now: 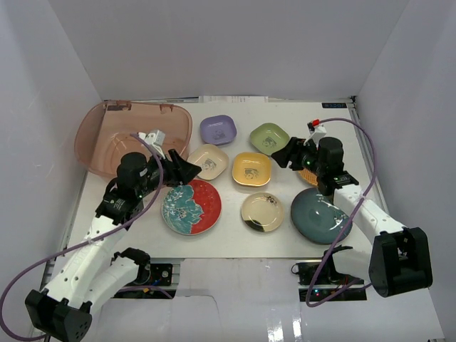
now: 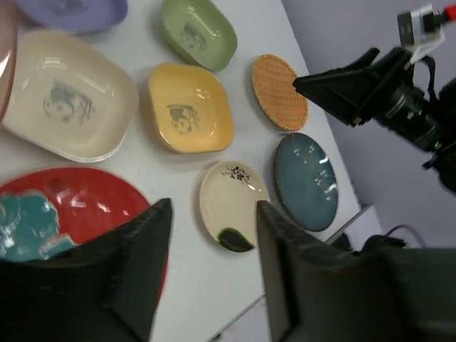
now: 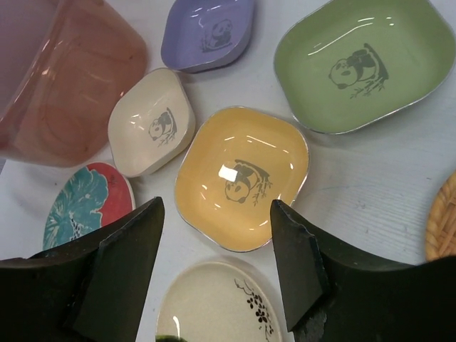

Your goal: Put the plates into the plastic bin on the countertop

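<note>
The plastic bin (image 1: 135,135) stands at the back left with nothing showing inside it. On the countertop (image 1: 235,242) lie the plates: purple (image 1: 217,130), green (image 1: 269,137), cream (image 1: 208,162), yellow (image 1: 251,169), red-and-teal (image 1: 191,206), gold (image 1: 262,211) and dark teal (image 1: 320,215). The orange woven one (image 2: 279,91) is partly hidden under my right arm. My left gripper (image 1: 182,171) hangs open and holds nothing, between the bin and the red-and-teal plate (image 2: 64,214). My right gripper (image 1: 285,153) hangs open and holds nothing, above the yellow plate (image 3: 242,178), near the green one (image 3: 363,64).
White walls enclose the countertop on the left, back and right. The table's near edge and both arm bases run along the bottom of the top view. The bin's near rim (image 3: 64,78) sits close to the cream plate (image 3: 151,121).
</note>
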